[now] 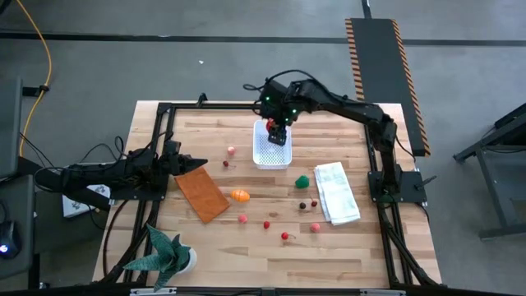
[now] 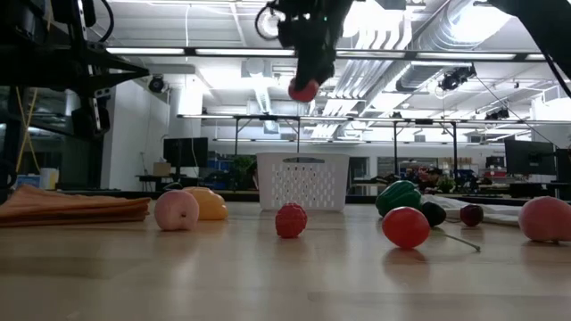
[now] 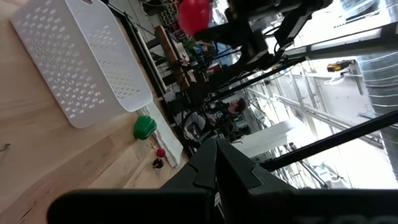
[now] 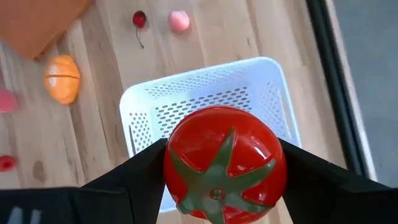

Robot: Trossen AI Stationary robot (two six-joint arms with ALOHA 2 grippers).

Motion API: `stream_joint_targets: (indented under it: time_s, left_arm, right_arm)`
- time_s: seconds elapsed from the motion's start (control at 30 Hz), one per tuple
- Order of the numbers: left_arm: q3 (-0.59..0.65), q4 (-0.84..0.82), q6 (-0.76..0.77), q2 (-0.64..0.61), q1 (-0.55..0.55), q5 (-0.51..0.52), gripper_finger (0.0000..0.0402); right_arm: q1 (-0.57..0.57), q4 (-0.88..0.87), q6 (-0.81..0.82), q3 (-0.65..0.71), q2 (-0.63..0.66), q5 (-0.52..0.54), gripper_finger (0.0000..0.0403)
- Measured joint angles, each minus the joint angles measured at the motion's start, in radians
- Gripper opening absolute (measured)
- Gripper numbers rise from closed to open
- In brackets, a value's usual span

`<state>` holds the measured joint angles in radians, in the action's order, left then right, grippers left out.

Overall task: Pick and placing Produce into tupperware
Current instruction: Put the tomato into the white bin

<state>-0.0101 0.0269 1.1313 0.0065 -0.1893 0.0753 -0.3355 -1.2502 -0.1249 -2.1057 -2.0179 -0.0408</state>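
Note:
My right gripper (image 1: pixel 275 131) hangs over the tupperware (image 1: pixel 271 146), a white perforated tub standing on the far middle of the table, and is shut on a red tomato (image 4: pixel 224 165). In the low view the tomato (image 2: pixel 303 89) is well above the tub (image 2: pixel 303 181). Other produce lies on the table: an orange piece (image 1: pixel 239 196), a green piece (image 1: pixel 303 181), a pink piece (image 1: pixel 232 150) and small red, pink and dark berries (image 1: pixel 267 224). My left gripper (image 1: pixel 196 163) waits shut at the table's left edge. My right gripper pinches the tomato's two opposite sides (image 4: pixel 177 171) between its fingers (image 4: pixel 140 171), coming from above and pointing down. The tomato is lifted clear above the tub, with its green star-shaped stem top (image 4: pixel 217 180) turned up toward the wrist.
An orange-brown flat rectangle (image 1: pixel 201 193) lies by my left gripper. A folded white cloth (image 1: pixel 337 193) lies at the right and a green spiky plant (image 1: pixel 168 255) stands at the near left corner. A black frame (image 1: pixel 164 107) rims the table.

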Motion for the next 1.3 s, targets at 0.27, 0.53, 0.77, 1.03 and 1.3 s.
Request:
stream_joint_targets:
  time_s: [0.27, 0.53, 0.77, 1.03, 1.3]
  left_arm:
    - [0.0, 0.0, 0.0, 0.0, 0.0, 0.0, 0.0001]
    - [0.0, 0.0, 0.0, 0.0, 0.0, 0.0, 0.0001]
    - [0.0, 0.0, 0.0, 0.0, 0.0, 0.0, 0.0001]
    - [0.0, 0.0, 0.0, 0.0, 0.0, 0.0, 0.0001]
    - [0.0, 0.0, 0.0, 0.0, 0.0, 0.0, 0.0001]
  right_arm:
    - [-0.008, 0.13, -0.007, 0.187, 0.0, -0.031, 0.0249]
    - [-0.019, 0.262, -0.005, 0.311, 0.0, -0.039, 0.0249]
    - [-0.03, 0.322, 0.015, 0.396, 0.0, -0.045, 0.0249]
    - [-0.044, 0.451, 0.055, 0.456, 0.001, -0.05, 0.0249]
    - [-0.068, 0.49, 0.091, 0.474, 0.001, -0.084, 0.0249]
